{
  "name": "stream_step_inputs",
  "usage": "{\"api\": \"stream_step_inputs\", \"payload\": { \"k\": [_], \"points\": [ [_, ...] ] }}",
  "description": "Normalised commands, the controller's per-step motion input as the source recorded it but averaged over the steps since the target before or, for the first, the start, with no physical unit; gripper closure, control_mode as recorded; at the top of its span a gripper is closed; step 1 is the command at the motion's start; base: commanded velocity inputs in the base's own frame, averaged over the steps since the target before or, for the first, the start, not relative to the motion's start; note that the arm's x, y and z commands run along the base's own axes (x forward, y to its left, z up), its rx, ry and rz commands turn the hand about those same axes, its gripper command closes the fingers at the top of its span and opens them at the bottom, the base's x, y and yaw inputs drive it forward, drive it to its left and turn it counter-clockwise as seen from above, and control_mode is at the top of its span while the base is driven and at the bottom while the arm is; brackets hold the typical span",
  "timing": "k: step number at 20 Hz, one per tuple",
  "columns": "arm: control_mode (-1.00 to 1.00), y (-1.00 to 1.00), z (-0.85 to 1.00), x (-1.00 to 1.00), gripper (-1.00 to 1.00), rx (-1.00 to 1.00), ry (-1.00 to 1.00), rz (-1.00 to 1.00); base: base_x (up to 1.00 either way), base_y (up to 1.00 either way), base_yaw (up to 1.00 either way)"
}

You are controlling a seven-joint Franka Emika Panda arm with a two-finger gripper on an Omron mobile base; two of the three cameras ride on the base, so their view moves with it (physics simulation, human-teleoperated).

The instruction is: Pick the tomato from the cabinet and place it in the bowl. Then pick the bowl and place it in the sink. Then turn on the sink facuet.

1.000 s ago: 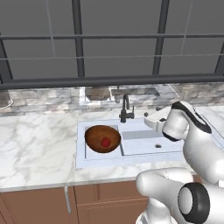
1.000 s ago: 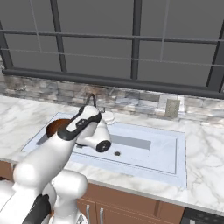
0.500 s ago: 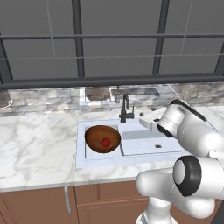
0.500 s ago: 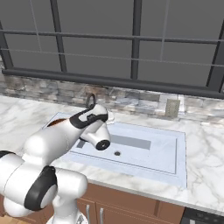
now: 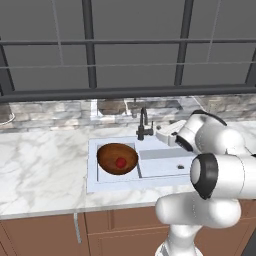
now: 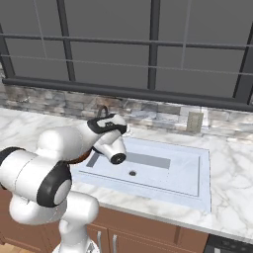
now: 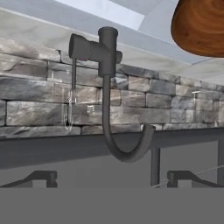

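Now | gripper [image 5: 161, 134] wide open, holding nothing | sink facuet [image 5: 143, 125] just beside its tips, not touching | tomato [image 5: 120, 162] sits in bowl [image 5: 117, 158] in sink [image 5: 160, 167]

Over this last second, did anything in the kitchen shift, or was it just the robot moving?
Just the robot: its arm reached forward, away from its body, bringing the open pincer nearer the sink faucet. It took hold of nothing and let go of nothing. The bowl with the tomato inside stayed put in the sink, and no water is running.
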Motion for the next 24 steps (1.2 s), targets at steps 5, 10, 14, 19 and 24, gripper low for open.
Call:
{"api": "stream_step_inputs", "payload": {
  "k": [5, 10, 14, 19, 24],
  "points": [
    [-1.00, 0.00, -0.17, 0.32, -1.00, 0.00, 0.00, 0.00, 0.00, 0.00, 0.00],
    [-1.00, 0.00, -0.27, 0.38, -1.00, 0.00, 0.00, 0.00, 0.00, 0.00, 0.00],
    [-1.00, 0.00, -0.26, 0.38, -1.00, 0.00, 0.00, 0.00, 0.00, 0.00, 0.00],
    [-1.00, -0.02, -0.13, 0.25, -1.00, 0.00, 0.00, 0.00, 0.00, 0.00, 0.00],
    [-1.00, -0.05, 0.00, 0.15, -1.00, 0.00, 0.00, 0.00, 0.00, 0.00, 0.00]
  ]
}}
